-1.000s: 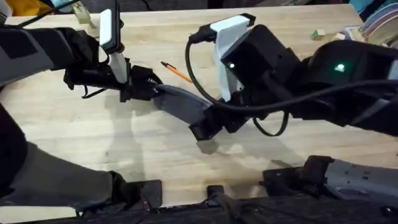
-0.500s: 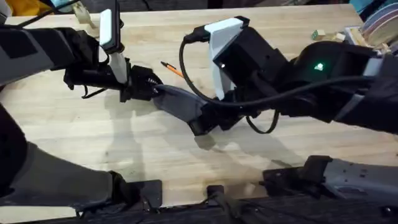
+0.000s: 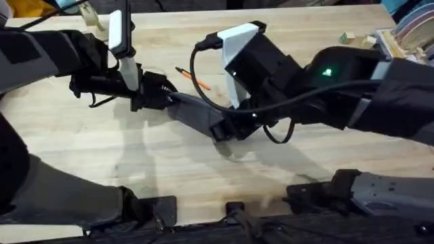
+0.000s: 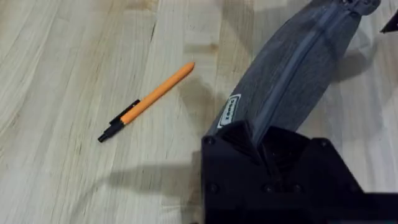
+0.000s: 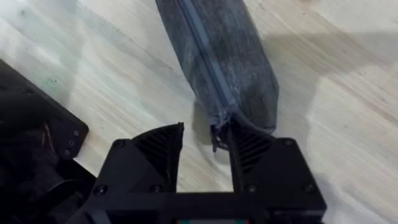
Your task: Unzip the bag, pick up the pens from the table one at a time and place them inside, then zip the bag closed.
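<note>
The grey bag [image 3: 196,112] lies slantwise in the middle of the table [image 3: 102,149], its zip [image 4: 298,56] running along the top and closed along the length I see. My left gripper [image 3: 161,95] is shut on the bag's left end [image 4: 239,115]. My right gripper [image 3: 227,129] stands open around the bag's right end [image 5: 217,56]; the zip's end [image 5: 217,129] sits between the fingers, close to one finger [image 5: 249,146]. An orange pen with a black tip [image 3: 193,78] lies on the wood just behind the bag [image 4: 149,99].
A small green block [image 3: 347,37] and a stack of items [image 3: 407,27] sit at the back right corner. Black gear [image 3: 352,190] lines the front edge. Bare wood stretches in front of the bag and on the left.
The right arm has shifted left and a little back, bringing its gripper onto the bag's right end. The left arm, bag and pen have stayed put.
</note>
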Robot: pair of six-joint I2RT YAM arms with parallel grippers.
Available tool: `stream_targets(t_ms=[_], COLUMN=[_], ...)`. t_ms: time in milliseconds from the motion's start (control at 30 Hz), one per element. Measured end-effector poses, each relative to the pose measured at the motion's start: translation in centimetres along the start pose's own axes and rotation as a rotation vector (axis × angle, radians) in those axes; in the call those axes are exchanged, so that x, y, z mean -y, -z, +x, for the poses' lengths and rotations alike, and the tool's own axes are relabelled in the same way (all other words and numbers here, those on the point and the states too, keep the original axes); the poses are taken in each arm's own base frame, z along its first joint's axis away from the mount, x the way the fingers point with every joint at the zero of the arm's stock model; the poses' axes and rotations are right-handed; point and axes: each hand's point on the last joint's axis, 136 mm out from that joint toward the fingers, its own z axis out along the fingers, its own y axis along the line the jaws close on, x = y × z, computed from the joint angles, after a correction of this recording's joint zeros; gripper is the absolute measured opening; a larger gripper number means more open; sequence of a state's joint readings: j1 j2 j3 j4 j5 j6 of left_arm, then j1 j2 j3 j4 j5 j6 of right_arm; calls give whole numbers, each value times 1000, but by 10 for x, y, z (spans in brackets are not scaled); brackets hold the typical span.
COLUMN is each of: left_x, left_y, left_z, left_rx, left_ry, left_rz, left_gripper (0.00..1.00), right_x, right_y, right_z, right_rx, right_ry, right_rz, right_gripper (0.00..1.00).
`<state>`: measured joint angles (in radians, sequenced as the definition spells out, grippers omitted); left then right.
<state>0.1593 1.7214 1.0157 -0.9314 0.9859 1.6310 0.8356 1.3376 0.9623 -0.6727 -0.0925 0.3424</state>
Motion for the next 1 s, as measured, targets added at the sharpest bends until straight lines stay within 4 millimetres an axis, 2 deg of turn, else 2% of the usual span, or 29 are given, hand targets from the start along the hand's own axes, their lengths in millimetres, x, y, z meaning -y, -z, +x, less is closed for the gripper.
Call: stream_targets(t_ms=[67,133,167,567,833,1000], left_x=[0,0,-1,-1,-2,-1], left_y=[0,0,0,0,0,0], left_z=[0,0,0,0,0,0], left_rx=[0,-2,-2,-2,-1,-1], left_ry=[0,-1,-3,-3,-6,-6], left_rz=[0,0,-2,-2,-6,-5], left_gripper=[42,42,42,42,42,42], right_x=[4,8,10,12,3,2], right_y=[0,0,0,2,26,29], right_z=[-1,-1,-2,-4,-20,-21], right_rx=[7,12,14,25,111,123], right_ry=[-10,-29,-32,-47,-38,-38], right_rz=[22,48,55,70,40,36], right_gripper=[271,63,40,33,32,32])
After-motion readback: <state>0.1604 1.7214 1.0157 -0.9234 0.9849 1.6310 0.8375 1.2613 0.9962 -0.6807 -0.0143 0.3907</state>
